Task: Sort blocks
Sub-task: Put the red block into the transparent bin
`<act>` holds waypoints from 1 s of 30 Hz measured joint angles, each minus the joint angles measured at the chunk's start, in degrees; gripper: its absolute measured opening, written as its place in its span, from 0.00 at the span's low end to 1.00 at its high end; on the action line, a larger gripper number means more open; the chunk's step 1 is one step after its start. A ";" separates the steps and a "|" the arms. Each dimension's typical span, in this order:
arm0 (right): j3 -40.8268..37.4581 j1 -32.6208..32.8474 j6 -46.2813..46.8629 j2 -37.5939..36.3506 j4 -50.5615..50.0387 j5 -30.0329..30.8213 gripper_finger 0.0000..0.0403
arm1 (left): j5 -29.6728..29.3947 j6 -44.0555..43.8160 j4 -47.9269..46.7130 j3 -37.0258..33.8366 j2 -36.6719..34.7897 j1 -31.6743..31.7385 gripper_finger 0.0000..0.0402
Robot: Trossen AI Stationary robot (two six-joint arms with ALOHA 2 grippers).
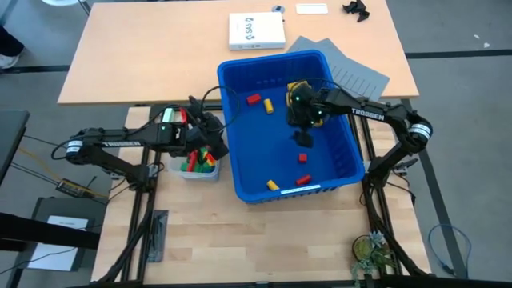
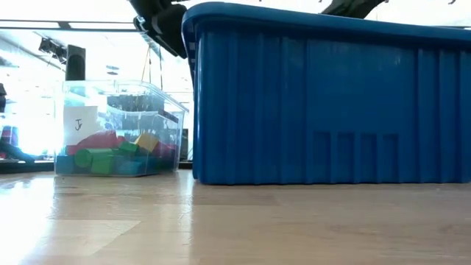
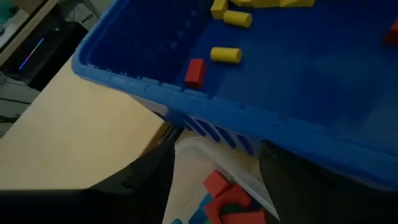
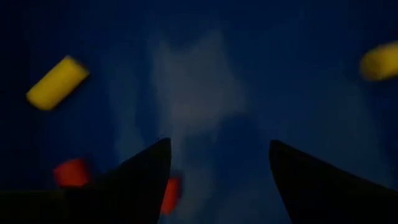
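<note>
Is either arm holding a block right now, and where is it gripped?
Nothing is held. The left tool is open over the clear tub, the right tool open over the blue bin floor, nothing between the fingers.

bright backlight is washing out the room behind the small clear plastic tub point(image 2: 118, 131); the right wrist view is showing dim, blurred blue.
</note>
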 joint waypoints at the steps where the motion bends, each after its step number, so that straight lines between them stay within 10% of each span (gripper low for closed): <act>1: 0.02 0.28 0.19 0.24 -2.25 -0.47 0.67 | 0.24 -0.02 0.19 0.00 0.00 0.02 0.60; 8: -10.16 4.91 0.23 0.29 -6.99 -0.79 0.66 | 2.45 0.13 0.35 0.00 -0.01 -0.05 0.60; 23: -24.83 10.60 8.76 1.04 17.15 11.13 0.59 | 2.56 -0.30 0.84 0.00 -0.02 -0.11 0.60; 30: -26.44 10.73 9.18 1.33 19.95 13.54 0.38 | 2.88 -0.43 3.83 0.00 0.00 -0.13 0.60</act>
